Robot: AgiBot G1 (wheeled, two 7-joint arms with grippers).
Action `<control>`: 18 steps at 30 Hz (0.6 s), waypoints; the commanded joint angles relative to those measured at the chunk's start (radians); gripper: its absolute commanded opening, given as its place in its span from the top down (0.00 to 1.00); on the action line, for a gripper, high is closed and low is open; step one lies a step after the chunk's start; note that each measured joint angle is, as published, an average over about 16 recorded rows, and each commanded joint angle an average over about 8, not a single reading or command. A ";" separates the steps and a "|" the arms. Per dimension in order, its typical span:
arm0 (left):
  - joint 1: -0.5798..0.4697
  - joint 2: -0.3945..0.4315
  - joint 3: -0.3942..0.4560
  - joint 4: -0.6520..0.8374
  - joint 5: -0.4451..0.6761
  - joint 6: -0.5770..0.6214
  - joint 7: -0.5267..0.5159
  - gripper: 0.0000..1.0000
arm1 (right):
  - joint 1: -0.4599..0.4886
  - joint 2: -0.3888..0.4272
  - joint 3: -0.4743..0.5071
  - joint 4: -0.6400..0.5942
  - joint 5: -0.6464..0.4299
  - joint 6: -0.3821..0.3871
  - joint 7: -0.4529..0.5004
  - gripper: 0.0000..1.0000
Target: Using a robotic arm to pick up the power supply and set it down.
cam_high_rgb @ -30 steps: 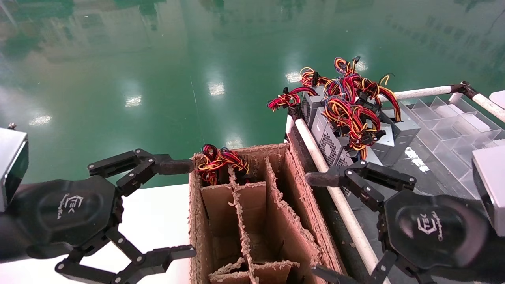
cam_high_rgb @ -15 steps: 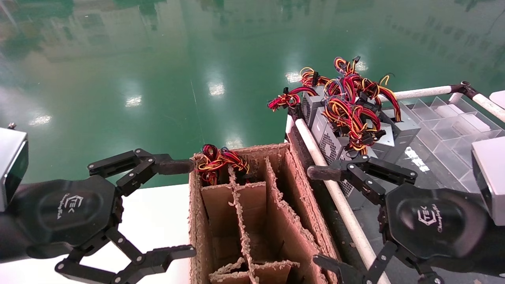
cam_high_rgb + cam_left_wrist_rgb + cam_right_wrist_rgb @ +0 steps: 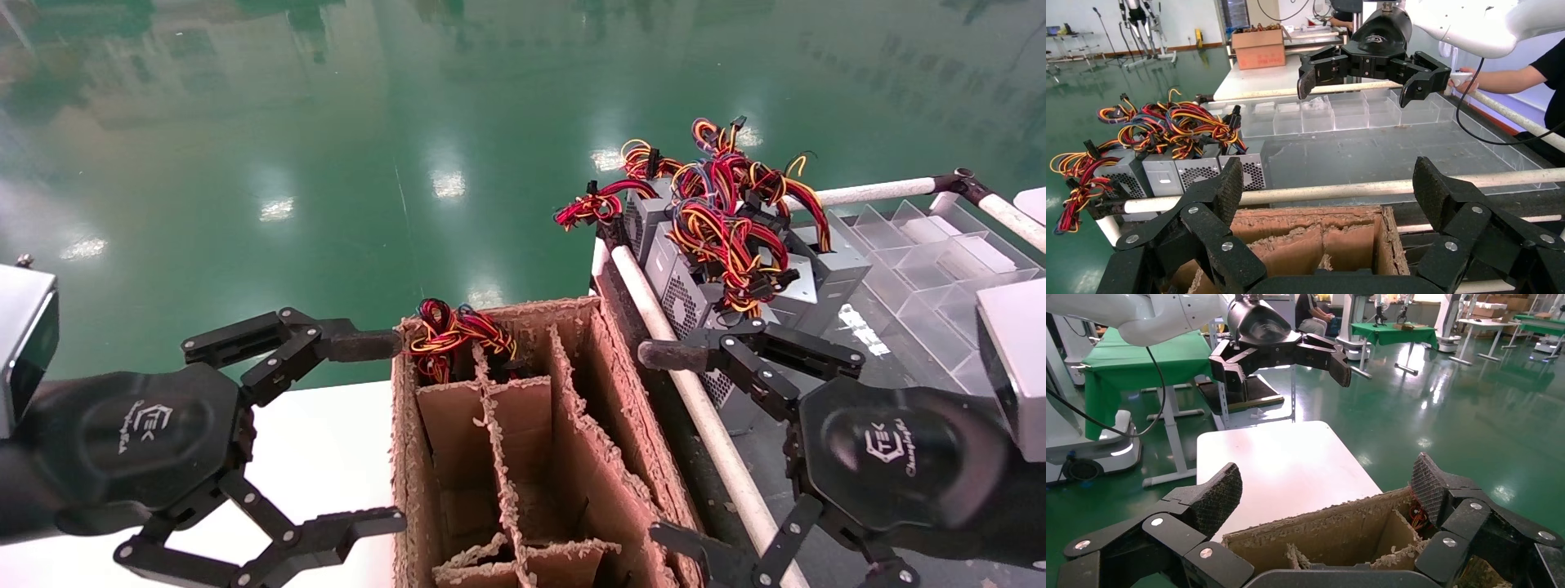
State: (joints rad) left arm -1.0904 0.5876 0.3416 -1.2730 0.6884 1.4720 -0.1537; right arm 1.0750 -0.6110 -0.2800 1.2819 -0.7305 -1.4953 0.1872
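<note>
- The right gripper [image 3: 682,453] hangs with fingers spread wide and empty, over the white rail along the near-left edge of the clear-walled tray [image 3: 932,245], probably poised to reach the stock.
- The power supply [image 3: 695,298] nearest it stands at the tray's far-left corner among other grey units, vent side facing the rail, its wires [image 3: 723,220] heaped on top; gripper and box stay apart.
- The left gripper [image 3: 376,433] waits just as wide and empty over the white table [image 3: 327,457], beside the cardboard box [image 3: 572,425], seemingly idle.
- Two far cells of that divided box already hold wire bundles [image 3: 453,327], so it is likely the set-down place; the other cells look free.
</note>
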 commanded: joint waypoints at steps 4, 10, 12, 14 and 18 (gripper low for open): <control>0.000 0.000 0.000 0.000 0.000 0.000 0.000 0.00 | 0.001 0.000 -0.001 -0.002 0.000 0.000 0.000 0.00; 0.000 0.000 0.000 0.000 0.000 0.000 0.000 0.00 | 0.001 -0.001 -0.001 -0.003 0.000 0.000 -0.001 0.00; 0.000 0.000 0.000 0.000 0.000 0.000 0.000 0.00 | 0.001 -0.001 -0.001 -0.003 0.000 -0.001 -0.001 0.00; 0.000 0.000 0.000 0.000 0.000 0.000 0.000 0.00 | 0.002 -0.001 -0.002 -0.003 0.000 -0.001 -0.001 0.00; 0.000 0.000 0.000 0.000 0.000 0.000 0.000 0.00 | 0.002 -0.001 -0.002 -0.003 0.000 -0.001 -0.001 0.00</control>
State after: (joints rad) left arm -1.0904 0.5876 0.3416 -1.2730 0.6884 1.4720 -0.1536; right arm 1.0767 -0.6119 -0.2817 1.2787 -0.7303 -1.4959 0.1862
